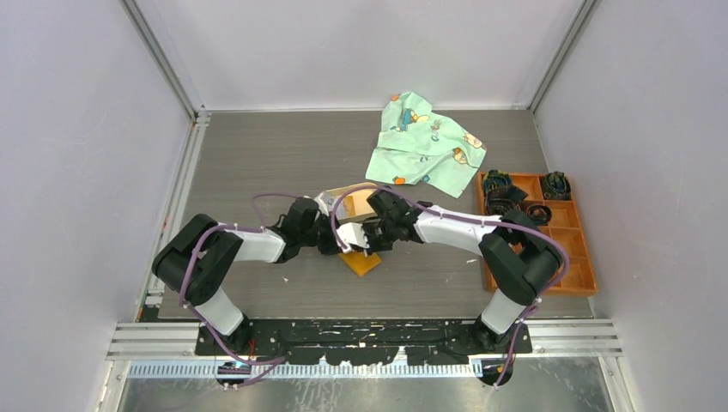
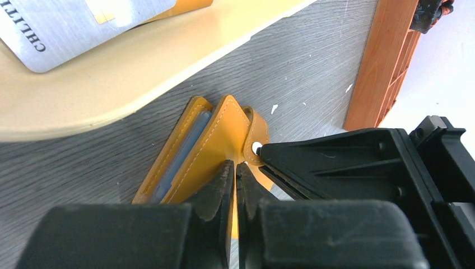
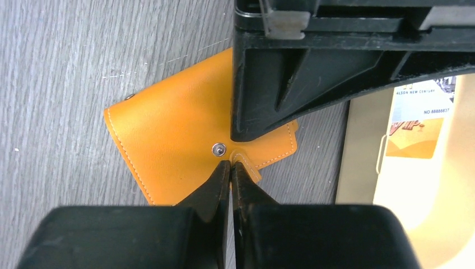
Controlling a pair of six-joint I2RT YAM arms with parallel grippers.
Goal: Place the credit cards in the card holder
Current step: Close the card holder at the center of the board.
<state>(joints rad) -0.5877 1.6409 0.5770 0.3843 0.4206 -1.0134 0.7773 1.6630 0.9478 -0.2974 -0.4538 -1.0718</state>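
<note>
The orange card holder (image 1: 364,263) lies on the grey table between both arms, just in front of the tan tray. My left gripper (image 2: 236,166) is shut on a leather panel of the card holder (image 2: 215,134), and a pale blue card (image 2: 187,147) sits in its slot. My right gripper (image 3: 231,164) is shut on the strap tab beside the snap stud (image 3: 219,149) of the card holder (image 3: 168,140). One credit card (image 2: 67,25) lies on the tray, and so does a printed credit card (image 3: 417,126). The two grippers' tips almost touch.
The oval tan tray (image 2: 112,84) lies directly behind the holder. An orange compartment box (image 1: 549,232) with black parts stands at the right edge. A green patterned cloth (image 1: 425,142) lies crumpled at the back. White walls enclose the table.
</note>
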